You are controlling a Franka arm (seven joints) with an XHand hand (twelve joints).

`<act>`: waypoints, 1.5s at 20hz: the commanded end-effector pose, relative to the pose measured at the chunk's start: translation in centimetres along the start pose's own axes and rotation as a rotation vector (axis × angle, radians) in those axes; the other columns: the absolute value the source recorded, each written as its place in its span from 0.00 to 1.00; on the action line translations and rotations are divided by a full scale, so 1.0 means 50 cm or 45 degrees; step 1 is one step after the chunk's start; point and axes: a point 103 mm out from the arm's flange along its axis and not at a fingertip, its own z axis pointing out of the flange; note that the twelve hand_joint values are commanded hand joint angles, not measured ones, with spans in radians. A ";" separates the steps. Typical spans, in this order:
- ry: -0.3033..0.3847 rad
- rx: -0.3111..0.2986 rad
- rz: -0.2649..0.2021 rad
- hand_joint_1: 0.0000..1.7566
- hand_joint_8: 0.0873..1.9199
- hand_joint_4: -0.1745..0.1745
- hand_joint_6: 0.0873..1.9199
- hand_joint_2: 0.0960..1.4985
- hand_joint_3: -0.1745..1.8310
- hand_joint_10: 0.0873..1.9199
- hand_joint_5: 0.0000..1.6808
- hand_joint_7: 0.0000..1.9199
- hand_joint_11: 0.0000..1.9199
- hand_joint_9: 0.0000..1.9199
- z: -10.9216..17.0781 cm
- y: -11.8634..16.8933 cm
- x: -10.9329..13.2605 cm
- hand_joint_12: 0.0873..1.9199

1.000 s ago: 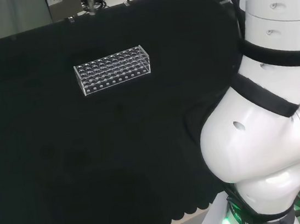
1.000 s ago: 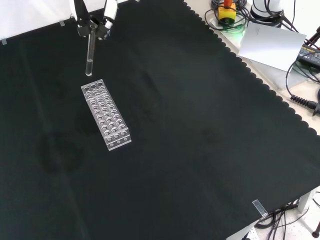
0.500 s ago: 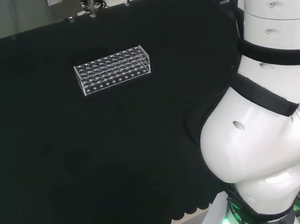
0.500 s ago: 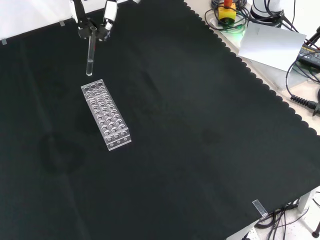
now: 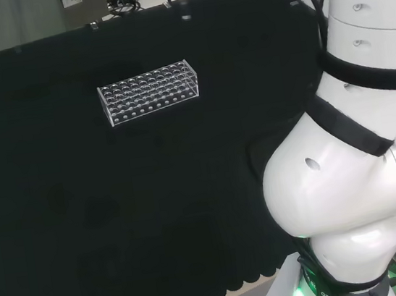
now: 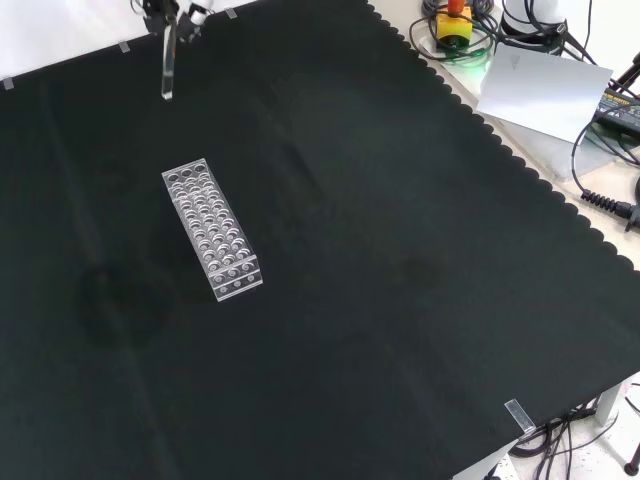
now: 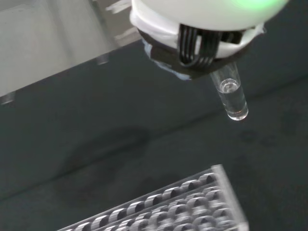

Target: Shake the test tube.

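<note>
Clear test tube (image 6: 167, 68) above rack (image 6: 211, 229)

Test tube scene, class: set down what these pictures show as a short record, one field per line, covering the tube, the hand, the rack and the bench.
test tube: clear glass tube, held upright in the air, its rounded bottom end free
hand: the hand grips the tube's upper end at the front view's top edge
contents: cannot tell whether the tube holds any liquid
rack: clear plastic test tube rack standing on the cloth, apart from the tube, no tubes seen in it
bench: black cloth, with a scalloped edge
task state: tube lifted clear of the rack
</note>
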 end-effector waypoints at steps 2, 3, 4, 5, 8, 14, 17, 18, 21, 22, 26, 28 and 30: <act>-0.068 -0.076 0.228 0.82 0.26 0.00 0.00 0.40 0.37 0.33 0.84 0.74 0.67 0.69 -0.052 0.011 -0.158 0.43; -0.072 -0.082 0.236 0.82 0.26 0.00 0.00 0.40 0.37 0.33 0.84 0.74 0.67 0.69 -0.057 0.012 -0.163 0.43; -0.074 -0.087 0.240 0.82 0.26 0.00 0.00 0.40 0.37 0.33 0.84 0.74 0.67 0.69 -0.061 0.014 -0.167 0.43; -0.071 -0.089 0.240 0.82 0.26 0.00 0.00 0.40 0.37 0.33 0.84 0.74 0.67 0.69 -0.064 0.015 -0.169 0.43; -0.054 -0.082 0.220 0.82 0.26 0.00 0.00 0.40 0.37 0.33 0.84 0.74 0.67 0.69 -0.061 0.018 -0.157 0.43; -0.010 -0.033 0.142 0.82 0.25 0.00 0.00 0.40 0.37 0.33 0.84 0.74 0.67 0.69 -0.017 0.021 -0.086 0.43; 0.029 -0.003 0.090 0.82 0.25 0.00 0.00 0.40 0.37 0.33 0.84 0.74 0.67 0.69 0.007 0.022 -0.039 0.43; 0.042 0.006 0.071 0.82 0.25 0.00 0.00 0.40 0.37 0.33 0.84 0.74 0.67 0.69 0.014 0.023 -0.022 0.43; 0.082 0.036 0.009 0.82 0.25 0.00 0.00 0.40 0.37 0.33 0.84 0.74 0.67 0.69 0.033 0.022 0.028 0.43; 0.089 0.044 -0.016 0.82 0.25 0.00 0.00 0.40 0.37 0.33 0.84 0.74 0.67 0.69 0.039 0.021 0.048 0.43; 0.122 0.075 -0.126 0.82 0.25 0.00 0.00 0.40 0.37 0.33 0.84 0.74 0.67 0.69 0.057 0.014 0.125 0.43; 0.136 0.081 -0.169 0.82 0.25 0.00 0.00 0.40 0.37 0.33 0.84 0.74 0.66 0.69 0.059 0.013 0.149 0.43; 0.134 0.082 -0.195 0.82 0.25 0.00 0.00 0.40 0.37 0.33 0.84 0.74 0.66 0.69 0.059 0.015 0.160 0.43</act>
